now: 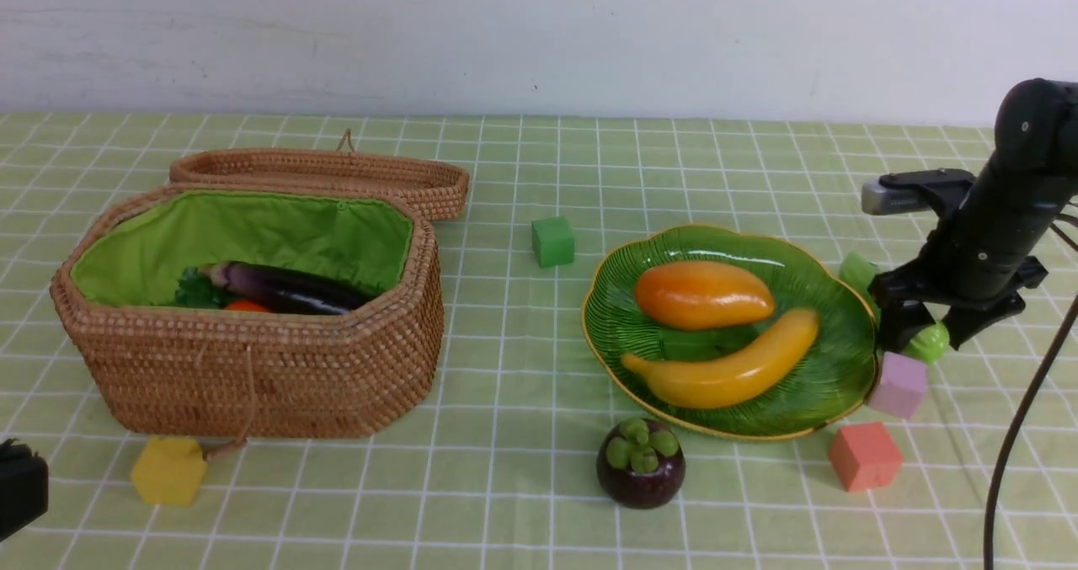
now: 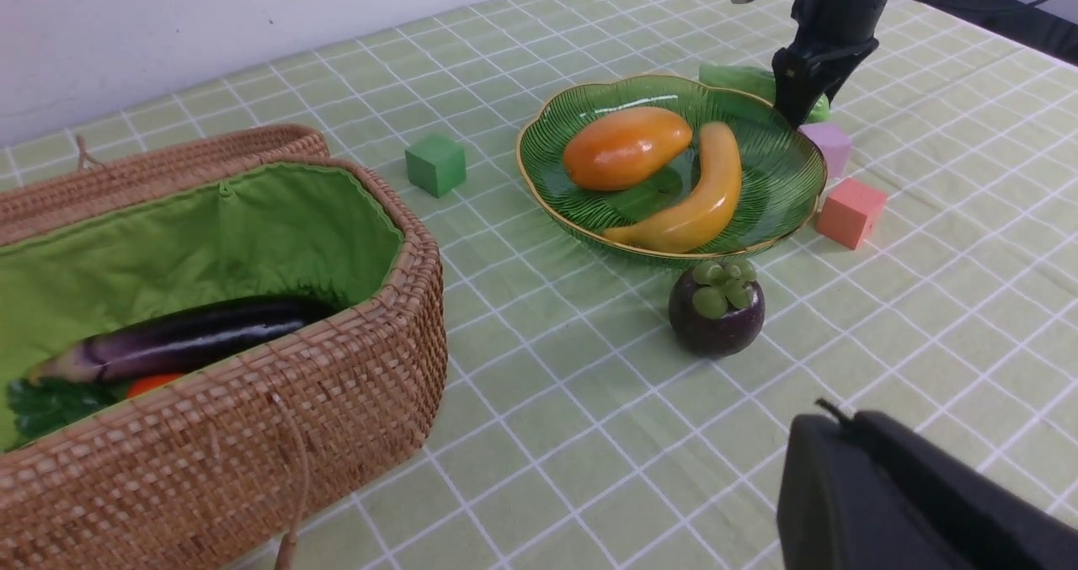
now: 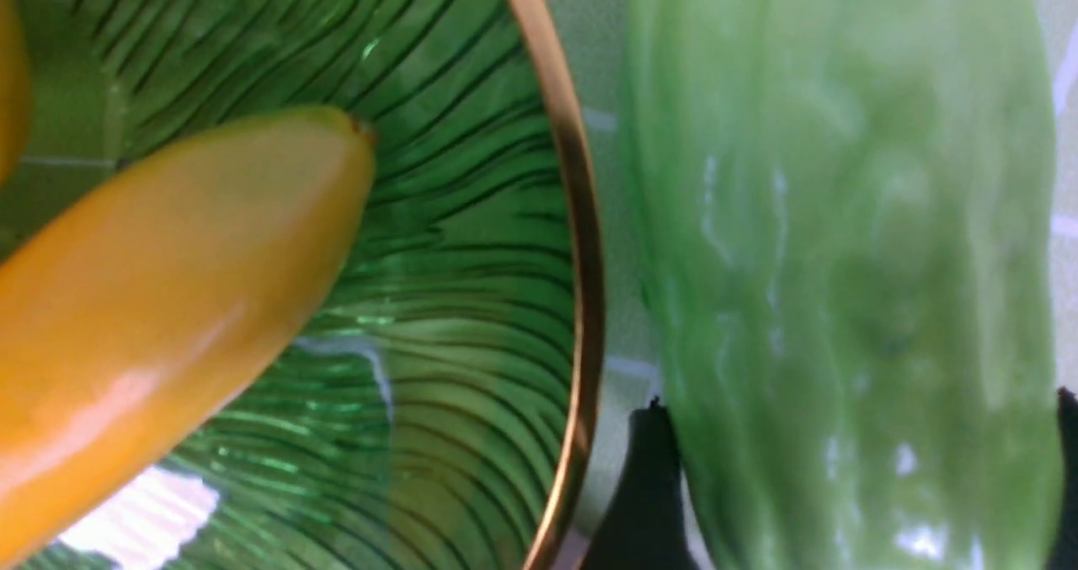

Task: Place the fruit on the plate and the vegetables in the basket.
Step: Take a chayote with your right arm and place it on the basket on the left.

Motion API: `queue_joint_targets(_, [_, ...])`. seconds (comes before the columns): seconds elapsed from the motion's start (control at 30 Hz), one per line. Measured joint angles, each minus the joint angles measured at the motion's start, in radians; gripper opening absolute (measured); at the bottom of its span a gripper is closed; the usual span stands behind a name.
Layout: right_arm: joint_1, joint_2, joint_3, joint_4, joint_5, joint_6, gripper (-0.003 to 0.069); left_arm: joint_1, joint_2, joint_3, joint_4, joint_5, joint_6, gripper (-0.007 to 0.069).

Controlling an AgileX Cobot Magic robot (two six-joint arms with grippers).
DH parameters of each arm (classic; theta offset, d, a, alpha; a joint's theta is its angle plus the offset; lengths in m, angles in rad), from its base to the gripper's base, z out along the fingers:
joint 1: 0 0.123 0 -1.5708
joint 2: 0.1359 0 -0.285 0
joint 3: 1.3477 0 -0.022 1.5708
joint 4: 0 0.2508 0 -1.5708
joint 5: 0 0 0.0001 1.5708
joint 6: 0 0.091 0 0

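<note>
Where the front view's lower left corner cuts it off, the left gripper (image 1: 21,490) sits closed. In the left half, the basket (image 1: 253,368) holds the eggplant (image 1: 286,290) and carrot (image 1: 246,306). Lower centre, the mangosteen (image 1: 640,463) stands on the tablecloth (image 1: 505,469), just in front of the plate (image 1: 615,326). The plate, right of centre, carries the mango (image 1: 703,294) and banana (image 1: 724,368). At the right edge, the right gripper (image 1: 931,334) straddles the gourd (image 3: 842,258), jaws wide, one finger against each side.
</note>
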State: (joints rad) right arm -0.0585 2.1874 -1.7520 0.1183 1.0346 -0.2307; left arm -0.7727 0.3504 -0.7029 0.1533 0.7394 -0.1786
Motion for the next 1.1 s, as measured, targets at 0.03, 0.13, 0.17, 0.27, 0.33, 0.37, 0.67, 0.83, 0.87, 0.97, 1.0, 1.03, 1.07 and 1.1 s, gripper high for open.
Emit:
queue_joint_targets(0.03, [0.000,0.005,0.000,0.000,-0.002,0.000,0.0549,0.000,0.000,0.000,0.000,0.000,0.000,-0.0009])
queue_joint_targets(0.13, [0.000,0.020,0.000,0.001,-0.015,0.000,0.0546,0.000,0.000,0.000,0.000,0.000,0.000,-0.0009])
queue_joint_targets(0.17, [0.000,0.020,0.000,0.001,-0.016,0.000,0.0545,0.000,0.000,0.000,0.000,0.000,0.000,-0.0009])
queue_joint_targets(0.27, [0.000,0.023,0.000,0.008,-0.029,0.000,0.0519,0.000,0.000,0.000,0.000,0.000,0.000,-0.0009])
queue_joint_targets(0.33, [0.000,0.023,0.000,0.021,-0.043,0.000,0.0462,0.000,0.000,0.000,-0.001,0.000,0.000,-0.0009])
queue_joint_targets(0.37, [0.000,0.023,0.000,0.022,-0.044,0.000,0.0462,0.000,0.000,0.000,-0.003,0.000,0.000,-0.0009])
queue_joint_targets(0.67, [0.000,0.003,0.000,0.013,-0.015,0.002,0.0443,0.000,0.000,0.000,-0.026,0.008,0.000,-0.0009])
queue_joint_targets(0.83, [0.001,-0.140,0.003,-0.019,0.030,0.102,0.0443,0.000,0.000,0.000,-0.026,0.013,0.000,-0.0009])
queue_joint_targets(0.87, [0.006,-0.185,0.003,-0.004,0.044,0.123,0.0443,0.000,0.000,0.000,-0.022,0.014,0.000,-0.0009])
queue_joint_targets(0.97, [0.035,-0.276,0.003,0.059,0.079,0.127,0.0443,0.000,0.000,0.000,0.001,0.014,0.000,-0.0009])
queue_joint_targets(1.0, [0.084,-0.326,0.003,0.108,0.090,0.085,0.0443,0.000,0.000,0.000,0.040,0.015,-0.009,-0.0009])
queue_joint_targets(1.03, [0.092,-0.332,0.003,0.115,0.090,0.077,0.0443,0.000,0.000,0.000,0.055,0.015,-0.014,-0.0009])
queue_joint_targets(1.07, [0.157,-0.374,0.003,0.171,0.083,0.022,0.0443,0.000,0.000,0.000,0.121,0.018,-0.047,-0.0009])
queue_joint_targets(1.1, [0.223,-0.403,0.003,0.219,0.068,-0.024,0.0443,0.000,0.000,0.000,0.177,0.023,-0.083,-0.0009])
